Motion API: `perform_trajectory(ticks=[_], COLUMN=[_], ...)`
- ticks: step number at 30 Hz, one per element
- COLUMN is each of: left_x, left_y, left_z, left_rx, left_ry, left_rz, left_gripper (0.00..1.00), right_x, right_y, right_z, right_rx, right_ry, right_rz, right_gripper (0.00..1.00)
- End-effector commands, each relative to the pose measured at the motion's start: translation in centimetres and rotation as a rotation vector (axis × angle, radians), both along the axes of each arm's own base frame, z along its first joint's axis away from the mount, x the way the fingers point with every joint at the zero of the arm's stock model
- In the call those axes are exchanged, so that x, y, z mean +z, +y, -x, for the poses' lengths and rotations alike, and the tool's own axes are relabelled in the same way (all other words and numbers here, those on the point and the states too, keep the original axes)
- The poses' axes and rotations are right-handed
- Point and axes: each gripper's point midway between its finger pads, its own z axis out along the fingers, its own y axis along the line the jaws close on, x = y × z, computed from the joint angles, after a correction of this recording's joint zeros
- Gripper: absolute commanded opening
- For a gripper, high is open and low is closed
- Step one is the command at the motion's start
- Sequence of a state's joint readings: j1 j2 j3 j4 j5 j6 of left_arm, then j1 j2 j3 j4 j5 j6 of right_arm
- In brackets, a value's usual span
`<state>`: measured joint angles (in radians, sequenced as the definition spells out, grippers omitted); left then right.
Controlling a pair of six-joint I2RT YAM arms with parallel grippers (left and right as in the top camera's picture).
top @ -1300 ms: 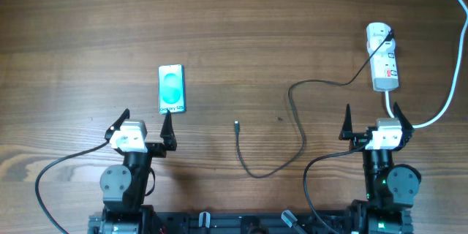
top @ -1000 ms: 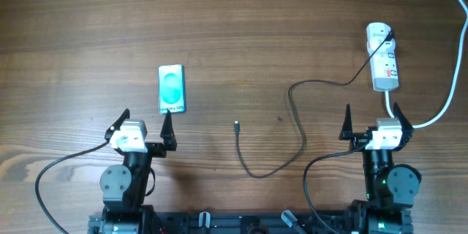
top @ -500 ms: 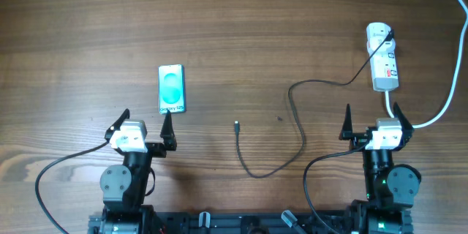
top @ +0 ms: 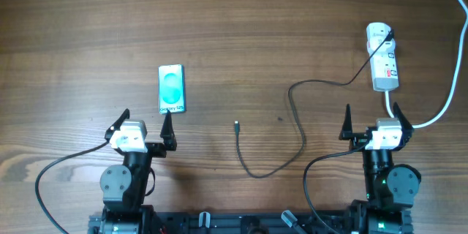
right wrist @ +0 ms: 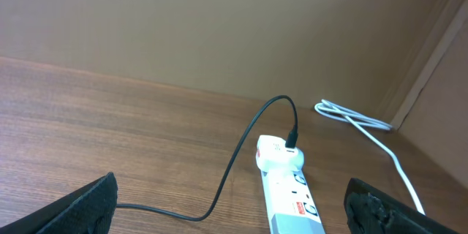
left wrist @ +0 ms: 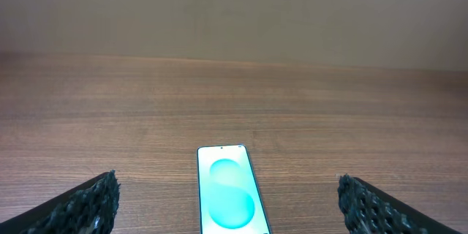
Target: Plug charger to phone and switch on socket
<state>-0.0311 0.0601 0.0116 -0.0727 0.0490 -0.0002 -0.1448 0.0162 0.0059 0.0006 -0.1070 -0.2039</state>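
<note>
The phone (top: 172, 88) lies flat on the table, blue-teal screen up, just beyond my left gripper (top: 145, 121), which is open and empty; it also shows in the left wrist view (left wrist: 228, 201) between the fingertips' line. The charger's thin black cable (top: 292, 117) curves across the table; its metal-tipped connector (top: 236, 125) lies loose at mid-table, and its other end is plugged into a white adapter on the socket (top: 382, 58). My right gripper (top: 371, 117) is open and empty, just short of the socket (right wrist: 292, 197). The cable also shows in the right wrist view (right wrist: 241, 153).
The socket's thick white cord (top: 446, 110) loops from the strip's near end past my right gripper and up the table's right edge to the far corner (right wrist: 358, 121). A wall stands behind the table.
</note>
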Motion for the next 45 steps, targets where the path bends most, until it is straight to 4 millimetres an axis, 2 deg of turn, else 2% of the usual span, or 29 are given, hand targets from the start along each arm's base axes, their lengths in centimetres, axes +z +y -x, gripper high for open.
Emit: perform_trajectory(ticks=[1, 6, 9, 13, 14, 17, 21, 25, 28, 34, 36, 37, 39, 41, 44, 45], left_x=[-0.3, -0.3, 1.0, 3.3, 4.5, 6.2, 8.5, 12.5, 15.9, 19.2, 19.3, 18.7, 17.3, 15.4, 11.2, 10.0], left_y=[0.1, 0.1, -0.2, -1.0, -1.7, -2.5, -2.6, -2.9, -3.0, -3.1, -3.0, -3.0, -3.0, -3.1, -2.8, -2.7], left_z=[0.0, 0.0, -0.1, 0.0, 0.3, 1.2, 3.0, 3.8, 3.0, -0.6, -2.1, -3.2, -4.6, -6.1, -8.4, -9.0], left_rx=[0.005, 0.006, -0.011, -0.053, -0.086, -0.128, -0.118, -0.128, -0.113, -0.085, -0.081, -0.063, -0.050, -0.040, -0.008, 0.003], left_ry=[0.005, 0.004, -0.049, -0.105, -0.101, -0.057, 0.057, 0.147, 0.258, 0.580, 0.741, 0.855, 0.970, 1.057, 1.190, 1.229], left_rz=[-0.021, -0.021, -0.015, 0.102, 0.178, 0.267, 0.291, 0.289, 0.287, 0.239, 0.197, 0.196, 0.198, 0.198, 0.185, 0.179], left_gripper=[1.00, 1.00, 1.00, 1.00, 1.00, 1.00, 1.00, 1.00, 1.00, 1.00, 1.00, 1.00, 1.00, 1.00, 1.00, 0.95], right_x=[0.3, 0.3, 0.3, 0.3, 0.3, 0.3, 0.3, 0.3, 0.3, 0.3, 0.3, 0.3, 0.3, 0.3, 0.3, 0.3], right_y=[0.0, 0.0, 0.0, 0.0, 0.0, 0.0, 0.0, 0.0, 0.0, 0.0, 0.0, 0.0, 0.0, 0.0, 0.0, 0.0], right_z=[0.0, 0.0, 0.0, 0.0, 0.0, 0.0, 0.0, 0.0, 0.0, 0.0, 0.0, 0.0, 0.0, 0.0, 0.0, 0.0], right_rx=[-0.006, -0.006, -0.006, -0.006, -0.006, -0.006, -0.006, -0.006, -0.006, -0.006, -0.006, -0.006, -0.006, -0.006, -0.006, -0.006], right_ry=[-0.012, -0.012, -0.012, -0.012, -0.012, -0.012, -0.012, -0.012, -0.012, -0.012, -0.012, -0.012, -0.012, -0.012, -0.012, -0.012], right_rz=[0.008, 0.008, 0.008, 0.008, 0.008, 0.008, 0.008, 0.008, 0.008, 0.008, 0.008, 0.008, 0.008, 0.008, 0.008, 0.008], right_gripper=[1.00, 1.00, 1.00, 1.00, 1.00, 1.00, 1.00, 1.00, 1.00, 1.00, 1.00, 1.00, 1.00, 1.00, 1.00, 1.00])
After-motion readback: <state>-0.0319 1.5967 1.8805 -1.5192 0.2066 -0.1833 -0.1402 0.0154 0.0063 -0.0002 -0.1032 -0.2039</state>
